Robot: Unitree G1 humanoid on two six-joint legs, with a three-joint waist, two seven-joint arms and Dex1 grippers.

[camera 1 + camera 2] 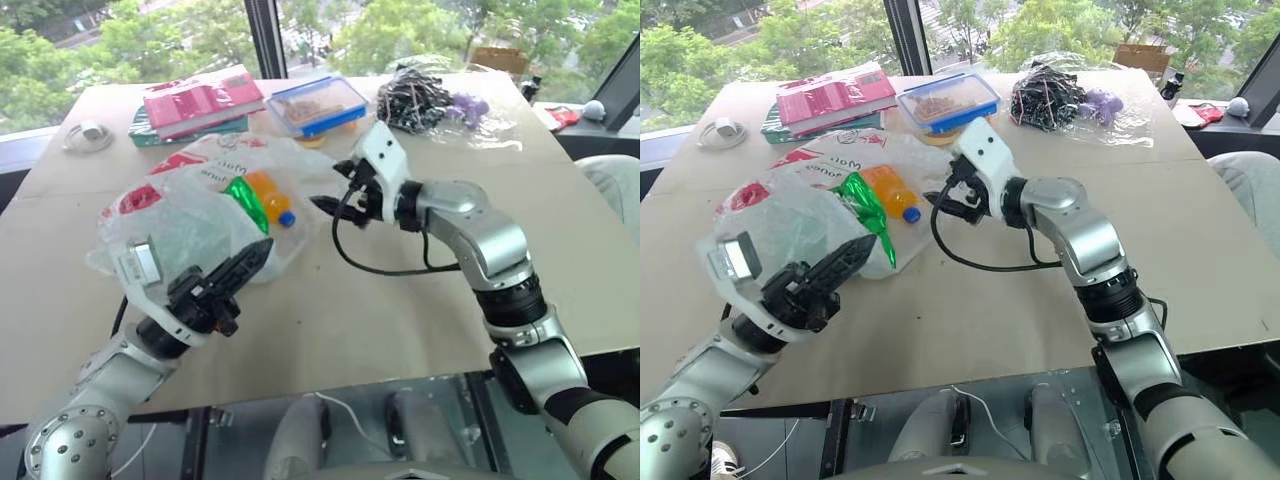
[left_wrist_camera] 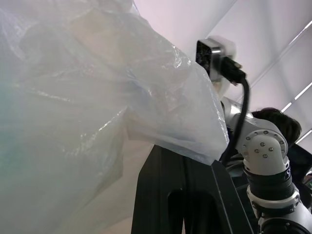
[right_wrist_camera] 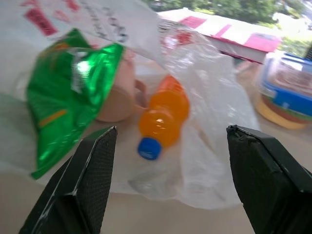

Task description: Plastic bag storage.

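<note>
The plastic bag (image 1: 180,220), crinkly white film with red print, lies bunched on the left part of the table (image 1: 330,330). Inside its open mouth sit a green snack packet (image 3: 68,92) and an orange bottle (image 3: 163,114) with a blue cap. My left gripper (image 1: 258,255) is at the bag's near edge, shut on a fold of the film, which drapes over its fingers (image 2: 195,195) in the left wrist view. Just right of the bag's mouth, my right gripper (image 1: 333,188) hangs open, pointing at the bottle with nothing between its fingers (image 3: 83,185).
Along the table's far side stand a pink book stack (image 1: 200,100), a blue-lidded food box (image 1: 318,105) and a clear wrap of dark cables and purple things (image 1: 425,100). A small white object (image 1: 88,133) lies at the far left.
</note>
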